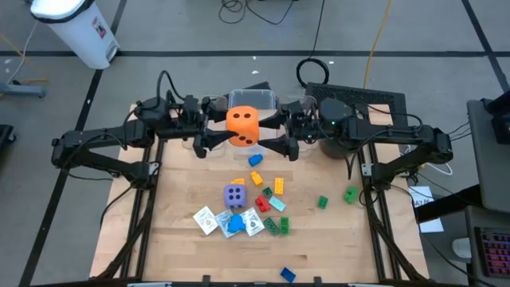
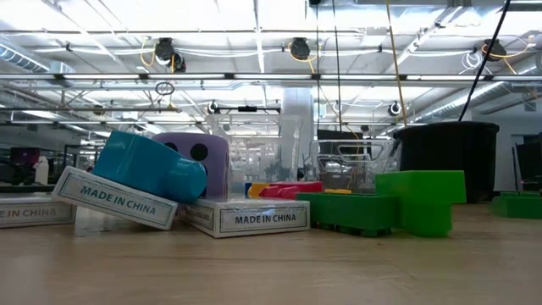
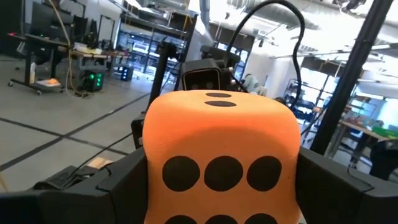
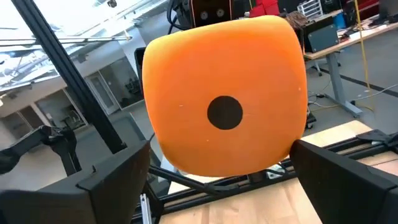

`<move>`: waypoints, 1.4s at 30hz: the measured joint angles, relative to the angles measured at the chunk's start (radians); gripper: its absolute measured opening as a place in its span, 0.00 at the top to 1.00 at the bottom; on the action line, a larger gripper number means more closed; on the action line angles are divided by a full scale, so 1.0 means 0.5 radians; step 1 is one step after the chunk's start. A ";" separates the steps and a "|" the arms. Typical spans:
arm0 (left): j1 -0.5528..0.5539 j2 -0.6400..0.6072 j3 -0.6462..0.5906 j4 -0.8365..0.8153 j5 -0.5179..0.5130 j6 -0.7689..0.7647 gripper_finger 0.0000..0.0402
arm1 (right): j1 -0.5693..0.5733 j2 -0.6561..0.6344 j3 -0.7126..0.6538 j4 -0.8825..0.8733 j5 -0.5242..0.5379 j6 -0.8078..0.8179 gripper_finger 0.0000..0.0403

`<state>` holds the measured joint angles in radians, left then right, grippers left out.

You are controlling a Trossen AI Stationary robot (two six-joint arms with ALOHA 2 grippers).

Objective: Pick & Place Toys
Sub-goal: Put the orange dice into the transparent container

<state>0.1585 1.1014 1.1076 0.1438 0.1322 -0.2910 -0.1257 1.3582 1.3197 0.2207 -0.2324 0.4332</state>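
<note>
The orange die [image 1: 241, 126] sat pinched between the left gripper's [image 1: 209, 135] fingers, its 1-dot face toward the right gripper [image 1: 275, 135], which stood spread around it.

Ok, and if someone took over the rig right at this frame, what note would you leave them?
Left tool: shut on the orange die, held up in front of the clear bin.
Right tool: at the die's opposite side.
On the table: purple die, playing cards and loose bricks mid-table; green bricks to the right; a blue brick near the front edge.
Done: orange die lifted.
Left: place it, then everything else.
</note>
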 joint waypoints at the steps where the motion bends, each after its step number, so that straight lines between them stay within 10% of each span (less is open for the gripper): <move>1: 0.001 0.012 0.000 0.013 0.008 -0.002 0.22 | 0.000 0.001 0.000 0.016 0.002 0.000 0.06; 42: 0.001 0.118 0.001 0.147 0.311 -0.223 0.22 | -0.072 0.060 -0.002 0.289 -0.015 -0.083 0.06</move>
<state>0.1589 1.1602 1.1080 0.2171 0.2876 -0.4028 -0.1616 1.3880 1.3186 0.3651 -0.2398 0.3917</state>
